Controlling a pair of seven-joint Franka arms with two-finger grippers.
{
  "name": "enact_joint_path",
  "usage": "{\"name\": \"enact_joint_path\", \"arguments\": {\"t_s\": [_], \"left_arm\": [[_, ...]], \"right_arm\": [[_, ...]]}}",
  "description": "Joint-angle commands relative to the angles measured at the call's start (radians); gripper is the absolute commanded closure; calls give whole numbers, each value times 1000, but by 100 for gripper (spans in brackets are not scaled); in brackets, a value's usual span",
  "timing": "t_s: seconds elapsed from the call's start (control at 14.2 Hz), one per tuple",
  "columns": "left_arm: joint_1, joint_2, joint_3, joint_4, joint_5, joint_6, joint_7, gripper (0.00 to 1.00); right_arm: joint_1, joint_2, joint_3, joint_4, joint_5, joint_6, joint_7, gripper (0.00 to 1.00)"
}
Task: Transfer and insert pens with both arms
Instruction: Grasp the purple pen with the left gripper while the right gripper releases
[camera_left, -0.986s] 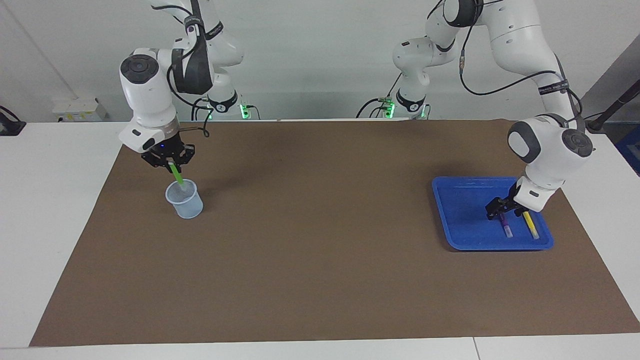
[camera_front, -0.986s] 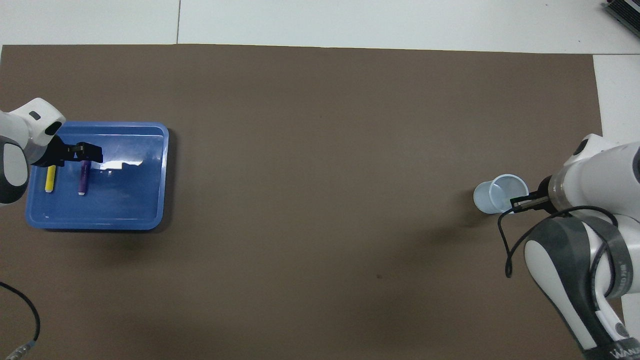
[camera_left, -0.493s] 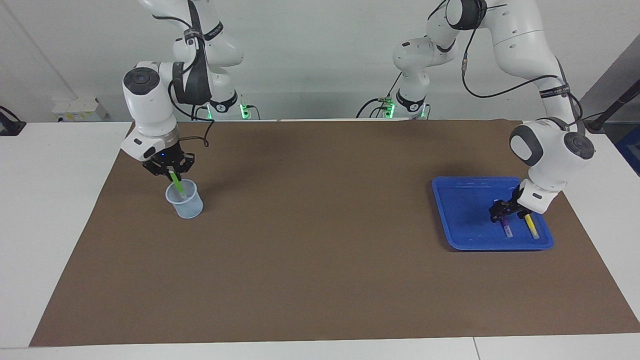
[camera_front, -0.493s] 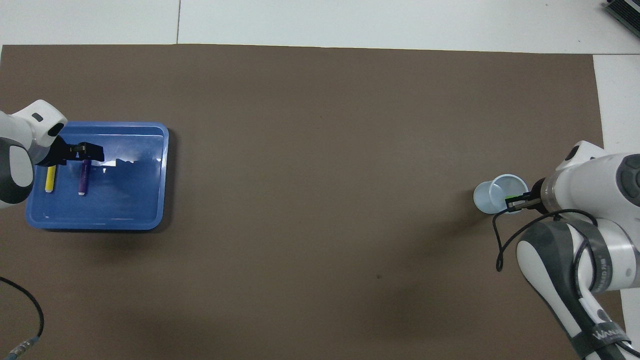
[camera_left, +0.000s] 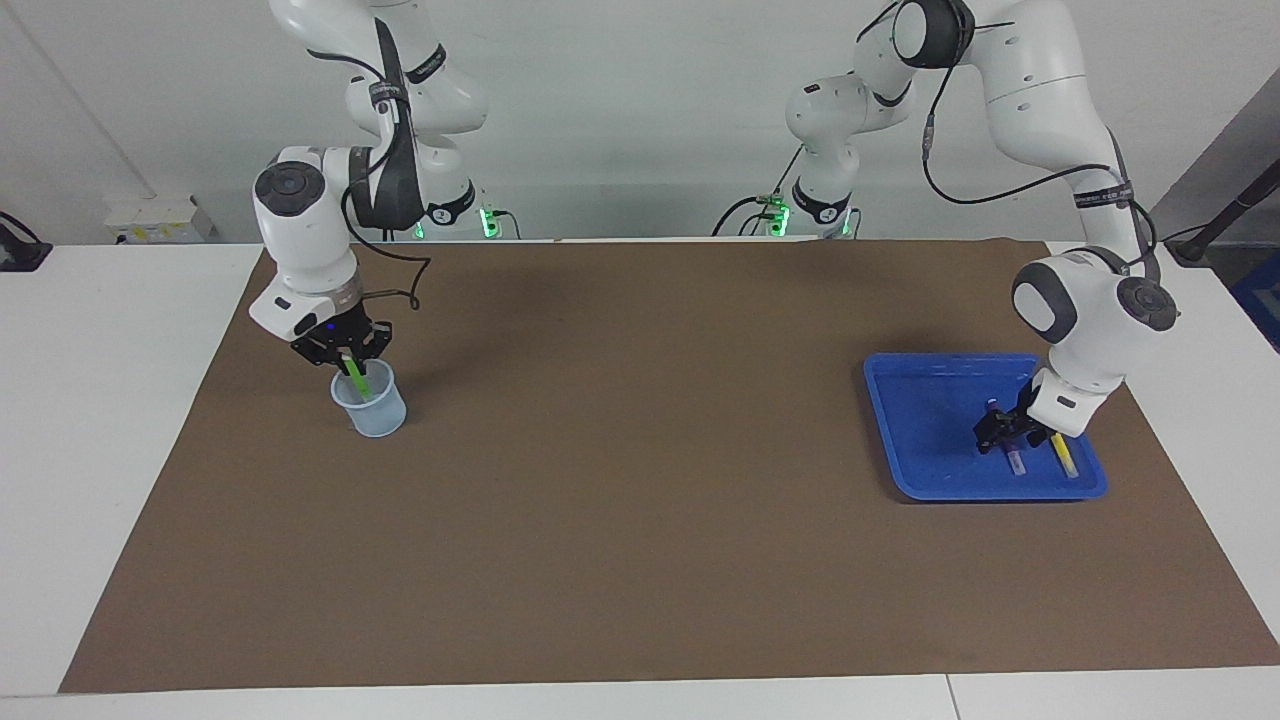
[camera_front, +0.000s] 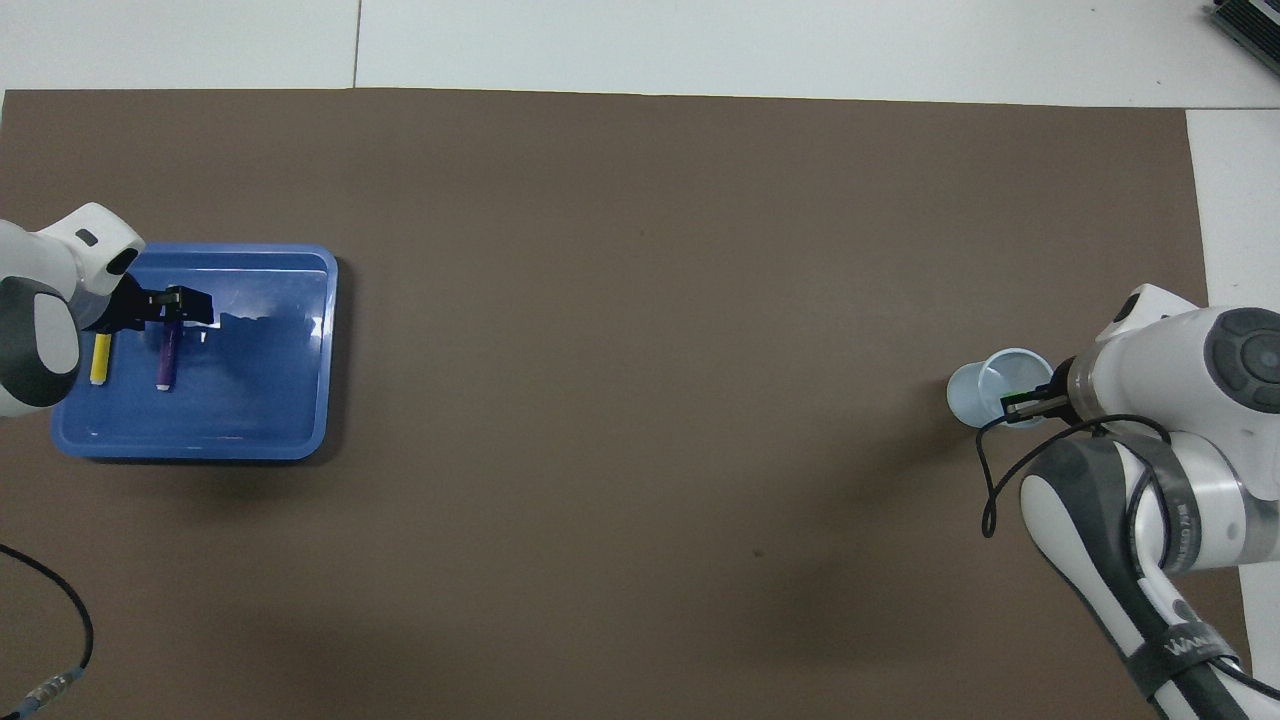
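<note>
R claw (camera_left: 345, 356) clenched on green pen (camera_left: 355, 374), tip down in cup (camera_left: 372, 410) nr mat (camera_left: 640, 560) edge. L claw (camera_left: 1003, 437) low over purple pen (camera_left: 1013, 456) in blue tray (camera_left: 930, 480), grip unclear; yellow pen (camera_left: 1064, 456) beside. Mid desk (camera_left: 100, 420) open.

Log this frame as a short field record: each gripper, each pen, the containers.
right gripper: shut on the green pen, over the cup
green pen: tilted, lower end inside the cup
left gripper: low in the blue tray, at the purple pen
purple pen: lying in the tray
yellow pen: lying in the tray, beside the purple pen
cup: on the brown mat, toward the right arm's end
</note>
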Motion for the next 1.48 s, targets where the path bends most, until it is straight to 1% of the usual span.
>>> {"name": "enact_joint_path", "arguments": {"t_s": [0.0,0.07,0.14,0.28,0.42,0.7,0.85,0.92,1.06,1.34,1.41], "left_arm": [[0,-2,3,-26,7,31,6,13],[1,-2,3,-27,7,30,6,16],[-2,-2,3,-29,7,28,5,19],[1,-3,3,-32,7,28,5,30],[5,-3,1,-33,7,24,5,41],[-5,-3,1,-24,7,5,2,79],[-6,-5,1,-15,-13,-24,2,95],[-6,-5,1,-13,-18,-28,2,99],[-6,-5,1,-9,-18,-42,-3,100],[-8,-8,3,74,-49,-189,-14,100],[-8,-11,3,102,-67,-232,-47,100]], "right_arm": [[-18,-5,10,-5,-25,15,11,51],[-18,-5,10,-3,-25,13,11,11],[-18,-4,10,1,-25,6,10,0],[-16,1,11,17,-25,-13,4,0],[-16,13,13,60,-25,-74,2,0],[-6,22,16,129,-12,-180,1,0],[-6,19,16,149,-8,-212,1,0],[-6,13,16,150,5,-220,1,0],[-6,5,16,163,43,-249,2,0],[-4,4,19,265,120,-375,-1,0],[-3,4,19,282,133,-395,-1,0]]}}
